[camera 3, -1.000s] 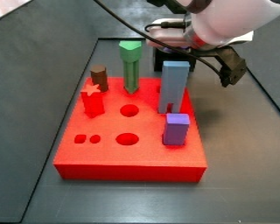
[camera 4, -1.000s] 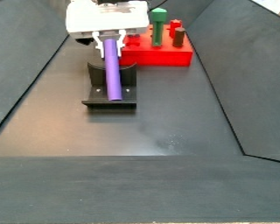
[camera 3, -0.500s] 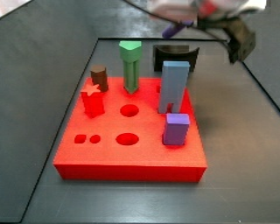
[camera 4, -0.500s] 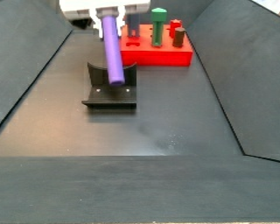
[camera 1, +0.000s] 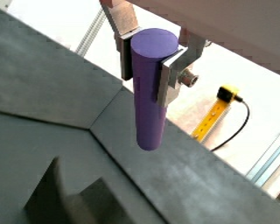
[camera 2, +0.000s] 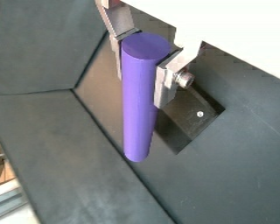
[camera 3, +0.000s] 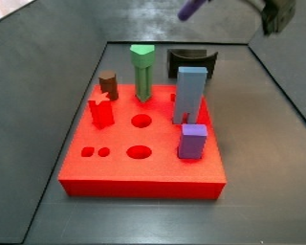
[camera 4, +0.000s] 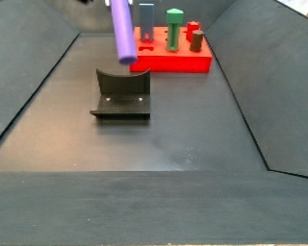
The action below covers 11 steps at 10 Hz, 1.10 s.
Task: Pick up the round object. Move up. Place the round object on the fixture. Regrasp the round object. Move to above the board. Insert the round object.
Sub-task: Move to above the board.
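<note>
The round object is a long purple cylinder [camera 1: 150, 96]. My gripper [camera 1: 150, 54] is shut on its upper end, with a silver finger [camera 1: 175, 70] on each side; both wrist views show this [camera 2: 143, 54]. The cylinder [camera 4: 122, 29] hangs in the air above the dark fixture [camera 4: 122, 96], apart from it. In a side view only its lower tip [camera 3: 190, 9] shows at the top edge, and the gripper is mostly out of frame. The red board [camera 3: 142, 163] has round holes [camera 3: 141, 122] in its top.
On the board stand a green post [camera 3: 142, 72], a tall blue block [camera 3: 191, 91], a purple block [camera 3: 191, 141], a red star piece [camera 3: 100, 110] and a brown piece [camera 3: 108, 84]. Sloping dark walls enclose the floor [camera 4: 157, 144].
My gripper has risen with the purple cylinder, lifting it off the fixture and mostly out of the top of one side view.
</note>
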{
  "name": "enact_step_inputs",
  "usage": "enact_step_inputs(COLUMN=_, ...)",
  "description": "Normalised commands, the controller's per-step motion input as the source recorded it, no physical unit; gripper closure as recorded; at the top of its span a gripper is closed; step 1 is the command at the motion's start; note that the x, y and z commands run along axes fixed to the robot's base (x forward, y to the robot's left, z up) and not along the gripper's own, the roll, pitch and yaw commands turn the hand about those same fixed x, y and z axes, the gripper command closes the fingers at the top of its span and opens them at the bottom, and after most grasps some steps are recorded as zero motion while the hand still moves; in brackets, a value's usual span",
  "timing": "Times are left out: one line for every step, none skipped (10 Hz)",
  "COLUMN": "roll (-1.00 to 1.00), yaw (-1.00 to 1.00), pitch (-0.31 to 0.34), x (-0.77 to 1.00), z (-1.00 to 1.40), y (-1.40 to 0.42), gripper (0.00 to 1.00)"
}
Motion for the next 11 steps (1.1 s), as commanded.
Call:
enact_step_inputs(roll=-0.04, yaw=-0.01, pitch=-0.039, x=-0.06, z=1.00, y=0.02, gripper=1.00)
enact_step_inputs(roll=-0.05, yaw=-0.02, pitch=-0.023, x=-0.06, z=1.00, y=0.01, gripper=1.00)
enact_step_inputs(roll=-0.05, yaw=-0.03, pitch=-0.009, x=-0.06, z=1.00, y=0.01, gripper=1.00)
enact_step_inputs(roll=-0.05, yaw=-0.04, pitch=0.018, x=-0.07, z=1.00, y=0.01, gripper=1.00)
enact_step_inputs(roll=-0.05, yaw=-0.04, pitch=0.031, x=-0.06, z=0.94, y=0.01, gripper=1.00)
enact_step_inputs(roll=-0.05, yaw=-0.03, pitch=0.055, x=-0.05, z=0.69, y=0.00, gripper=1.00)
enact_step_inputs(roll=-0.05, yaw=-0.02, pitch=0.062, x=-0.03, z=0.56, y=0.00, gripper=1.00)
enact_step_inputs(roll=-0.05, yaw=0.00, pitch=0.094, x=-0.01, z=0.26, y=-0.01, gripper=1.00)
enact_step_inputs(roll=-1.00, yaw=-0.14, pitch=-0.080, x=-0.60, z=0.14, y=-1.00, gripper=1.00)
enact_step_inputs(roll=-1.00, yaw=-0.14, pitch=-0.089, x=-0.60, z=0.11, y=-1.00, gripper=1.00)
enact_step_inputs(roll=-1.00, yaw=-0.14, pitch=-0.098, x=-0.64, z=0.13, y=-1.00, gripper=1.00)
